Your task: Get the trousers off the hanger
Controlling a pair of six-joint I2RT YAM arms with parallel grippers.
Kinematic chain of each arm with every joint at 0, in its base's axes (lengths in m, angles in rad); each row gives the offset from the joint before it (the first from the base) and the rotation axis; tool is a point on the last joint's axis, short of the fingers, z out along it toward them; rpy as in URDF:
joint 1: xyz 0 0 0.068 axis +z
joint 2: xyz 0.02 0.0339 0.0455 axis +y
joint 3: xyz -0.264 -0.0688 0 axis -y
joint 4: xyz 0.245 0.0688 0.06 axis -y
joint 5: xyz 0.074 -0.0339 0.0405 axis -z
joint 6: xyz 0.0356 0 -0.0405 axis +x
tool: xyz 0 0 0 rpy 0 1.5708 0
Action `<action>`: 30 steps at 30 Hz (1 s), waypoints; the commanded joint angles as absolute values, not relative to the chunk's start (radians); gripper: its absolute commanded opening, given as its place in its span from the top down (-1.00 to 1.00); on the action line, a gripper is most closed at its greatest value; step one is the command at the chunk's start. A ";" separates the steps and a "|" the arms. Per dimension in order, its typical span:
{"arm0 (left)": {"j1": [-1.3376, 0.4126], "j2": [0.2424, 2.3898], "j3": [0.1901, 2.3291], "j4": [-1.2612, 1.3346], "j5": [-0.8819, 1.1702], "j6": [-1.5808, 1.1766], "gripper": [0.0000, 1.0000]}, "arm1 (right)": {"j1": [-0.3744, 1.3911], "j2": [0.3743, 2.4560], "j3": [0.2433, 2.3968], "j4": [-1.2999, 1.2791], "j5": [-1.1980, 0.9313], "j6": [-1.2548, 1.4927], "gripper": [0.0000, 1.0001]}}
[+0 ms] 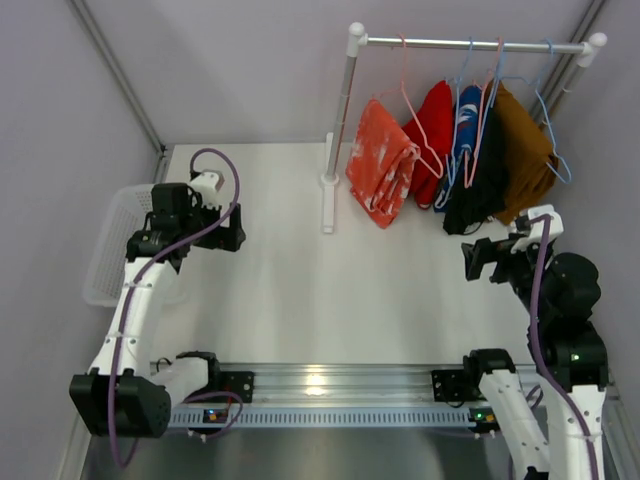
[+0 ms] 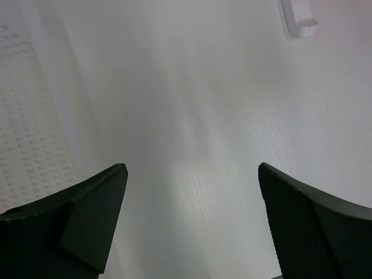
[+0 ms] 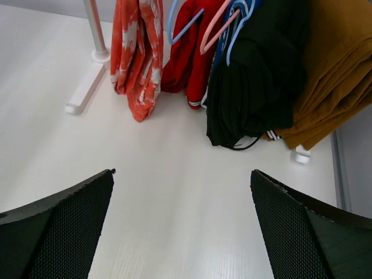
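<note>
Several pairs of trousers hang folded on hangers from a white rack rail (image 1: 470, 44) at the back right: orange-red speckled (image 1: 381, 163), red (image 1: 432, 130), blue-and-white (image 1: 466, 120), black (image 1: 478, 180) and brown (image 1: 525, 150). The right wrist view shows the orange-red (image 3: 136, 52), red (image 3: 189, 52), black (image 3: 261, 75) and brown (image 3: 337, 70) ones. My right gripper (image 1: 478, 258) (image 3: 181, 174) is open and empty, high over the table, a short way in front of the black trousers. My left gripper (image 1: 232, 238) (image 2: 192, 174) is open and empty over the table's left side, far from the rack.
A white mesh basket (image 1: 110, 240) stands at the table's left edge, beside my left arm, and shows in the left wrist view (image 2: 23, 116). The rack's white post and foot (image 1: 327, 190) (image 3: 84, 93) stand left of the garments. A metal rail (image 1: 330, 385) runs along the near edge.
</note>
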State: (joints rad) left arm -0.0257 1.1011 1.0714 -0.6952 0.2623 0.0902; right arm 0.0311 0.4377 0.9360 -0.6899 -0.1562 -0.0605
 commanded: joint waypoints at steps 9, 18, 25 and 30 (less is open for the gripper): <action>-0.021 1.048 1.095 -0.670 0.282 0.109 -0.98 | 0.023 0.684 1.389 -0.847 -0.319 -0.067 -0.99; -0.025 1.089 1.146 -0.680 0.256 0.114 -0.98 | 0.025 1.188 1.932 -0.920 -0.538 -0.008 -0.86; -0.026 1.077 1.146 -0.664 0.227 0.097 -0.98 | 0.052 1.459 2.220 -0.888 -0.643 0.172 -0.59; -0.026 1.074 1.141 -0.667 0.203 0.083 -0.98 | 0.113 1.604 2.273 -0.876 -0.627 0.230 -0.43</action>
State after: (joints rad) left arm -0.0261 1.0870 1.1107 -0.6960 0.2237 0.0990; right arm 0.0795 1.5608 2.2246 -0.8730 -0.5991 0.1547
